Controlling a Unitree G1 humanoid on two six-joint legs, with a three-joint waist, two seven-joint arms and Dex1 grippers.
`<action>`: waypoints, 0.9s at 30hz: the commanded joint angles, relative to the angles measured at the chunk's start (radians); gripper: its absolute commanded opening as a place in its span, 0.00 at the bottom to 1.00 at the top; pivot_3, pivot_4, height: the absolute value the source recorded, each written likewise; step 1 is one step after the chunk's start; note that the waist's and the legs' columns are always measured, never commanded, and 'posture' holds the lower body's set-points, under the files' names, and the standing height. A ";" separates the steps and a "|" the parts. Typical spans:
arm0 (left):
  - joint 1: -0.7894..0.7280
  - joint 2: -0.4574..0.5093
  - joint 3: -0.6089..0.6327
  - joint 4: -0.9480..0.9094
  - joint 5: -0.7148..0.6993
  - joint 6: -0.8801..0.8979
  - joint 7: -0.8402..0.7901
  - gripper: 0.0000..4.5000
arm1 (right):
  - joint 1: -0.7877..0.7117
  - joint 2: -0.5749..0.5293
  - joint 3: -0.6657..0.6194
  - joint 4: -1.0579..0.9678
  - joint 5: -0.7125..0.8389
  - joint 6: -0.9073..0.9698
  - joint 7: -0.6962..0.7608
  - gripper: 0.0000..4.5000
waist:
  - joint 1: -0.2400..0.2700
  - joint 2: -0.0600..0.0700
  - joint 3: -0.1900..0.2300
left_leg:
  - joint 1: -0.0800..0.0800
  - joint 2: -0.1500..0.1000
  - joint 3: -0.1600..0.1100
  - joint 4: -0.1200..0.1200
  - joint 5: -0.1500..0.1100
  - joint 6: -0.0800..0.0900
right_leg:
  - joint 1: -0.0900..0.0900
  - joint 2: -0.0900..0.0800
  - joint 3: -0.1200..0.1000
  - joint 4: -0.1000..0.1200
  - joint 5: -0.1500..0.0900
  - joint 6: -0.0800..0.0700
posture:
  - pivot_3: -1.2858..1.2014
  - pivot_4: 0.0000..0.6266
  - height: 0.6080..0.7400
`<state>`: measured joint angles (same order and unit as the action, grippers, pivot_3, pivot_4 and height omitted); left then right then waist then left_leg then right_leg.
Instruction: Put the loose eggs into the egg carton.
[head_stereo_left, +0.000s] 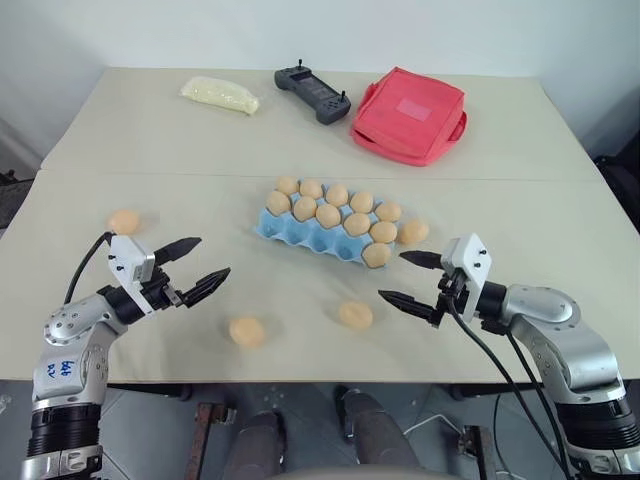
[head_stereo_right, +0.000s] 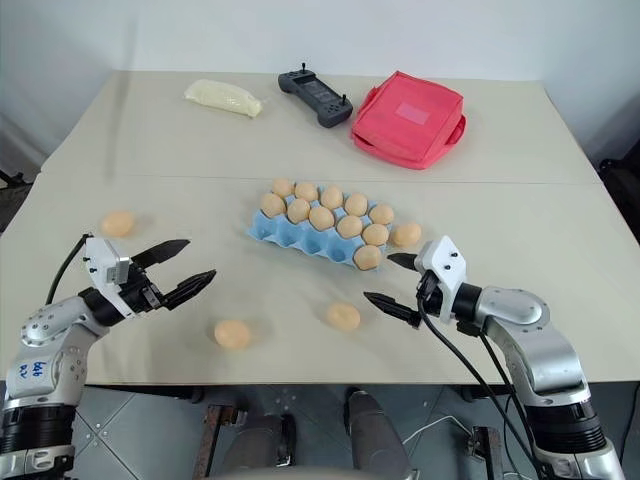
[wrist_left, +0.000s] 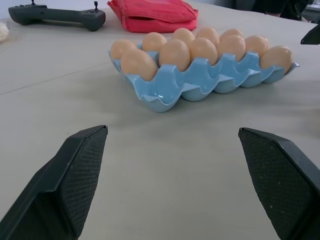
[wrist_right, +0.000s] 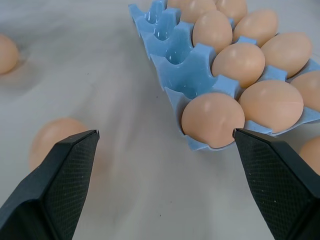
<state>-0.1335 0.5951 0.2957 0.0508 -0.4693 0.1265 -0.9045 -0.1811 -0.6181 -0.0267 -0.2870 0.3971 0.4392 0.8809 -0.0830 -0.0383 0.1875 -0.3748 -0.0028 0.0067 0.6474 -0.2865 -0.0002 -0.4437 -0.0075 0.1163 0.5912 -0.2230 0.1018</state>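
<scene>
We hover both grippers, left and right, fingers wide apart, holding nothing. Egg carton mid-tabletop, front row mostly vacant. Loose eggs lie around it. Step: picking. Next: right gripper descends, straddles nearest egg.

Pale yellow packet far left; black controller beside red bag; beige table.
</scene>
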 joint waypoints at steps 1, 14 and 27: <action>-0.013 -0.006 0.010 -0.013 -0.001 -0.031 0.011 0.99 | -0.013 0.002 -0.005 -0.011 0.006 -0.024 0.001 1.00 | 0.000 0.000 0.000 | 0.000 0.000 0.000 0.000 0.000 0.000 | 0.000 0.000 0.000 0.000 0.000 0.000 | 0.52 0.24 1.00; -0.052 -0.010 -0.018 -0.015 -0.004 0.004 0.037 0.99 | -0.035 -0.025 -0.010 -0.038 0.019 0.035 -0.008 1.00 | 0.001 0.000 0.000 | 0.000 0.000 0.000 0.001 0.000 0.000 | 0.000 0.000 0.000 0.001 0.000 0.000 | 0.52 0.24 1.00; -0.083 0.043 -0.041 0.083 -0.006 0.022 -0.097 0.99 | 0.278 -0.241 -0.178 -0.218 0.095 0.093 0.107 1.00 | 0.017 0.000 0.000 | 0.000 0.000 0.002 0.002 -0.002 0.001 | 0.000 0.001 0.000 0.001 -0.002 0.001 | 0.52 0.24 1.00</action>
<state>-0.2071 0.6181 0.2538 0.1344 -0.4657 0.1518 -0.9826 0.0907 -0.8426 -0.1667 -0.4554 0.4666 0.5326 0.9753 -0.0657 -0.0384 0.1875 -0.3741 -0.0031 0.0083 0.6495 -0.2886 0.0012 -0.4435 -0.0069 0.1169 0.5924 -0.2250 0.1024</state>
